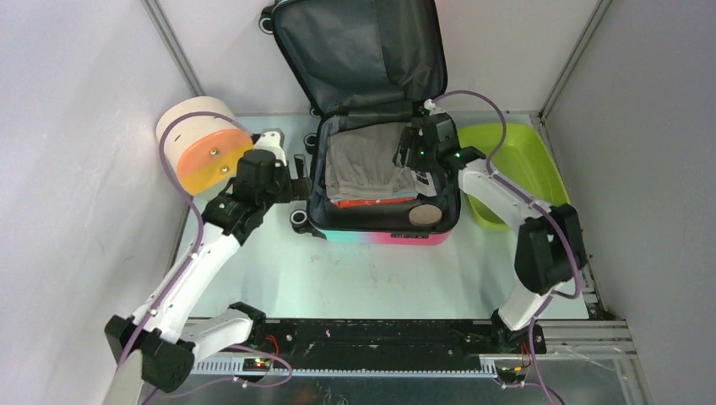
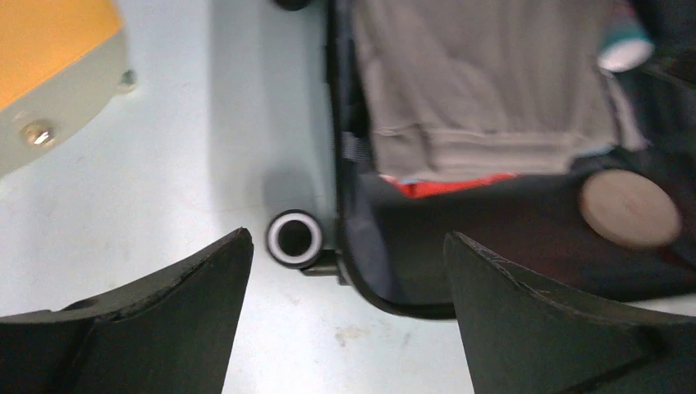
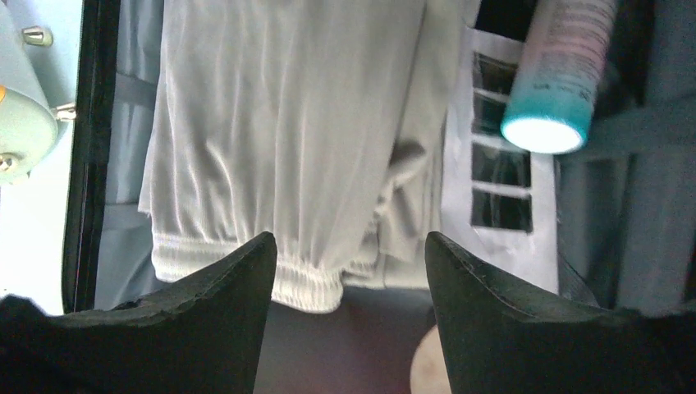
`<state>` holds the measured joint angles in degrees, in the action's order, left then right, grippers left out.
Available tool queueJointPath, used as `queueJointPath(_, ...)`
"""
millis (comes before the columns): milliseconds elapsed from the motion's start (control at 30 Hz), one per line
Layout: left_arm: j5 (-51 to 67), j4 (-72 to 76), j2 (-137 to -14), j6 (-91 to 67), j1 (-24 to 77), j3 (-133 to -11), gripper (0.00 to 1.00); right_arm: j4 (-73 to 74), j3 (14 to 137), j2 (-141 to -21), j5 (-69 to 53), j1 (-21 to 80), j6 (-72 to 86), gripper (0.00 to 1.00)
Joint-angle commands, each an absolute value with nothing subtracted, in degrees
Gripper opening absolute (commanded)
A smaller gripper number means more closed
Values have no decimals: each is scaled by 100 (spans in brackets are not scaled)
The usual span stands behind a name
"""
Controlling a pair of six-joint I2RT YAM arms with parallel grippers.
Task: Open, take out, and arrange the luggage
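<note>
table: pale, walled on three sides
luggage: 1, centre-back, lid up
inside: 1 grey garment, 1 tan disc, 1 bottle (teal cap)
left gripper: spread wide, empty, beside luggage
right gripper: spread, empty, over garment
flanks: 1 green tub, 1 cylinder

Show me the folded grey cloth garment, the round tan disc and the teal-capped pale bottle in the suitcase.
Folded grey cloth garment (image 1: 370, 160): top external view, middle of the fabric.
Round tan disc (image 2: 629, 208): left wrist view, centre of its face.
Teal-capped pale bottle (image 3: 548, 127): right wrist view, its teal end.
</note>
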<state>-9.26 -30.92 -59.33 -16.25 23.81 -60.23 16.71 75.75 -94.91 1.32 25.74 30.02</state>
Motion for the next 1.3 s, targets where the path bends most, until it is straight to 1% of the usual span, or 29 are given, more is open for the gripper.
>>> queueJointPath(0,-2279,-3068,-6253,-2383,1868,-6412,92,1795,8492,-9982,251,2611,3000,70)
queueJointPath(33,-2806,-3144,-6304,-2483,1594,-6538,92,1827,8603,-10001,213,2635,2990,70)
queueJointPath(67,-2972,-3185,-6397,-2746,1430,-6591,92,1819,8630,-10006,113,2671,2947,70)
queueJointPath(133,-2923,-3228,-6500,-3185,775,-6731,92,1765,8642,-9970,68,2712,2892,71)
queueJointPath(200,-2280,-3046,-6551,-3616,65,-6715,90,1660,8554,-9899,-76,2743,2872,70)
queueJointPath(233,-1746,-2807,-6558,-3737,-370,-6616,89,1531,8513,-9876,-95,2751,2860,70)
queueJointPath(300,-1093,-2376,-6594,-3993,-808,-6460,88,1403,8445,-9830,-202,2759,2759,70)
queueJointPath(367,-812,-2046,-6664,-4098,-1019,-6381,88,1398,8434,-9775,-263,2754,2672,70)
queueJointPath(500,-800,-1568,-6792,-4299,-1304,-6219,87,1423,8337,-9590,-358,2760,2578,70)
queueJointPath(633,-953,-928,-7035,-4317,-1492,-6033,79,1364,8078,-9336,-464,2761,2579,70)
queueJointPath(833,-866,-1012,-7661,-4079,-1599,-6401,68,1508,7982,-9001,-412,2752,2435,71)
queueJointPath(1067,-649,-810,-7941,-4047,-1641,-6433,60,1519,7951,-8848,-325,2718,2461,71)
queueJointPath(1167,-597,-725,-8005,-3969,-1663,-6438,53,1535,7949,-8841,-325,2716,2485,71)
queueJointPath(1267,-616,-690,-8030,-3887,-1699,-6467,48,1573,7947,-8860,-310,2722,2480,71)
